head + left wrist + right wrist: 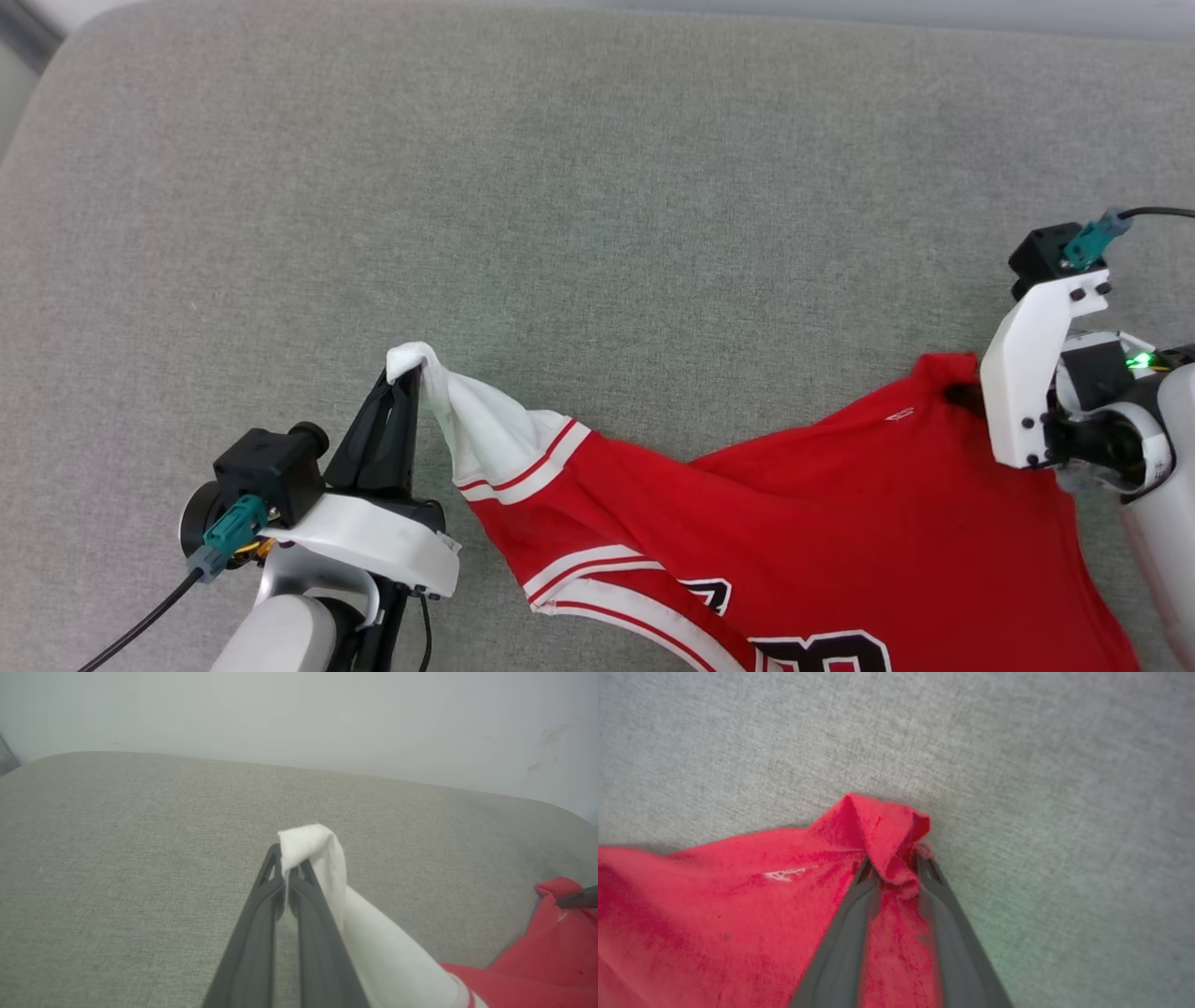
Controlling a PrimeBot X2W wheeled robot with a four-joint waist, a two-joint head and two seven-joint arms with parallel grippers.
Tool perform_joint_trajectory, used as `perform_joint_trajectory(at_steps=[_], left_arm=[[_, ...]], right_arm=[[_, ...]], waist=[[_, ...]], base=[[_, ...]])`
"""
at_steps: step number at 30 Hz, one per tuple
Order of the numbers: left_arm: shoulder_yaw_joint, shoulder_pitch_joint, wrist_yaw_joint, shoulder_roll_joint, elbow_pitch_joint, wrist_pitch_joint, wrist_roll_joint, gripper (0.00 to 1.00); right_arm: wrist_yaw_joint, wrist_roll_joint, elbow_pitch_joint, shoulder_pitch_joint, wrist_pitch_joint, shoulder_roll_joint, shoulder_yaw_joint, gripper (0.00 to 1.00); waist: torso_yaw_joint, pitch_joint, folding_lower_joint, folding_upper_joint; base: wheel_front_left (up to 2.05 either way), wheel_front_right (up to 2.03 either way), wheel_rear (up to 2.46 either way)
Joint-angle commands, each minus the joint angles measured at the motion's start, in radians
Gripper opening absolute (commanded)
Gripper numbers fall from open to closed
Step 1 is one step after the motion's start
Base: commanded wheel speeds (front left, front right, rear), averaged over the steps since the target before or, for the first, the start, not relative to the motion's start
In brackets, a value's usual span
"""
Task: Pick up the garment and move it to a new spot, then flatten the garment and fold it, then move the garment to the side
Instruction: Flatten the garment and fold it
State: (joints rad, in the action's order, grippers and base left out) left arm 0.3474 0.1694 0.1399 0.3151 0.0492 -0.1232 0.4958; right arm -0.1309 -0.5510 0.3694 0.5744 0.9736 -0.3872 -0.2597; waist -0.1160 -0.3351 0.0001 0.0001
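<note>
A broad grey cushion (597,140) stretches out in front of the robot, with a pale wall (299,714) behind it. The garment (822,523), a red jersey, lies on the near right part of the cushion, spanning the gap between the two arms. Its black, white-edged print (822,653) runs off the near edge of the head view. Its white sleeve (476,420), trimmed in red and white stripes, rises toward the left. The left gripper (403,378) is clamped tight on the sleeve's end, and the cloth folds over its tips. The right gripper (895,863) straddles a bunched red corner (882,830). That view is blurred, so I cannot tell whether its fingers are pinching the cloth.
</note>
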Motion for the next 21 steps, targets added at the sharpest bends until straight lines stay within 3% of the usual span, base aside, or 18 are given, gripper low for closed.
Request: perform_joint_trajectory(at_steps=[1, 11, 21], left_arm=[[-0.002, 0.008, 0.0, 0.001, -0.005, -0.003, 0.003, 0.0], [-0.022, 0.059, -0.016, 0.046, -0.042, 0.018, 0.007, 0.0], [-0.038, 0.31, -0.088, 0.076, -0.203, 0.078, 0.032, 0.0]], right_arm=[[0.0, -0.003, 0.04, -0.047, 0.0, 0.014, -0.027, 0.0], [0.0, 0.007, 0.015, -0.048, -0.165, 0.041, 0.033, 0.0], [0.0, 0.045, 0.037, 0.0, -0.283, 0.094, 0.103, 0.0]], waist=[[0.006, 0.018, -0.0001, -0.0001], [0.065, 0.174, -0.0001, -0.0001], [0.138, 0.301, -0.0001, -0.0001]], base=[[0.0, 0.0, 0.0], [0.0, 0.0, 0.0], [0.0, 0.0, 0.0]])
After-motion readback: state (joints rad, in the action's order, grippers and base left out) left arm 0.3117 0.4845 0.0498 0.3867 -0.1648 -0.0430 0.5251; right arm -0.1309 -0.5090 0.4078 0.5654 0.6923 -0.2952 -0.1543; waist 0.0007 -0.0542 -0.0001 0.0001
